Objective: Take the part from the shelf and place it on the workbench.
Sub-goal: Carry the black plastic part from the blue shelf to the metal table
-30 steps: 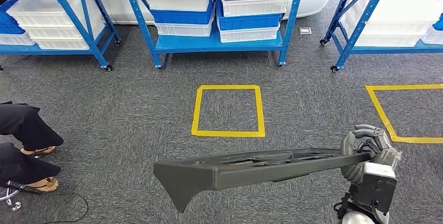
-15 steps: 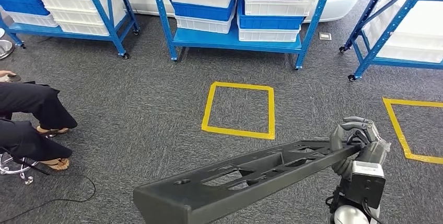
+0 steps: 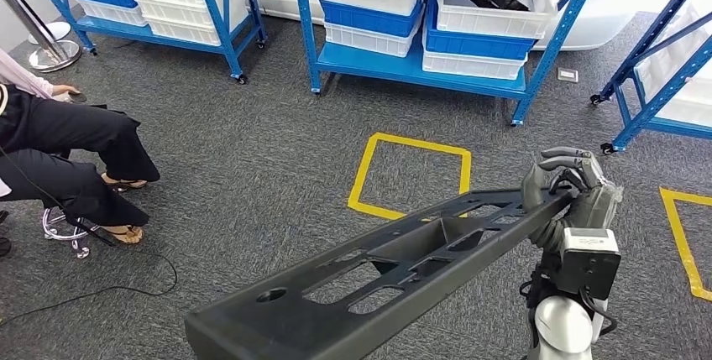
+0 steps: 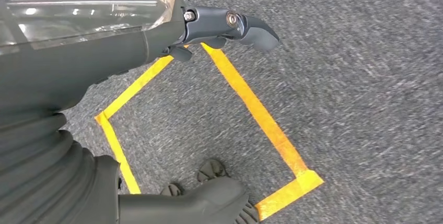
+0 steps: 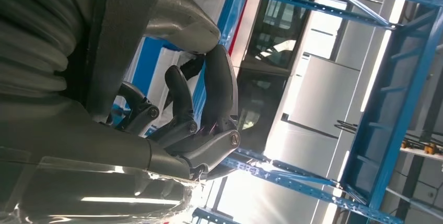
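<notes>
One long dark part (image 3: 395, 272) in right hand (image 3: 567, 196); left hand (image 4: 230, 25) seemingly empty, fingers apart.

Part (image 3: 395, 272): long dark grey moulded panel with cut-outs, held off the floor at one end, tilted, slanting diagonally.

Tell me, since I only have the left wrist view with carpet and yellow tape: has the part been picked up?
Observer: Yes. The right hand grips one end of the long dark grey part, which is held above the carpet.
Operator: Are the fingers actually around it?
Observer: In the right wrist view the fingers curl over the part's edge.
Operator: Anyone close by?
Observer: A seated person is off to the robot's left, in front of the blue shelves.
</notes>
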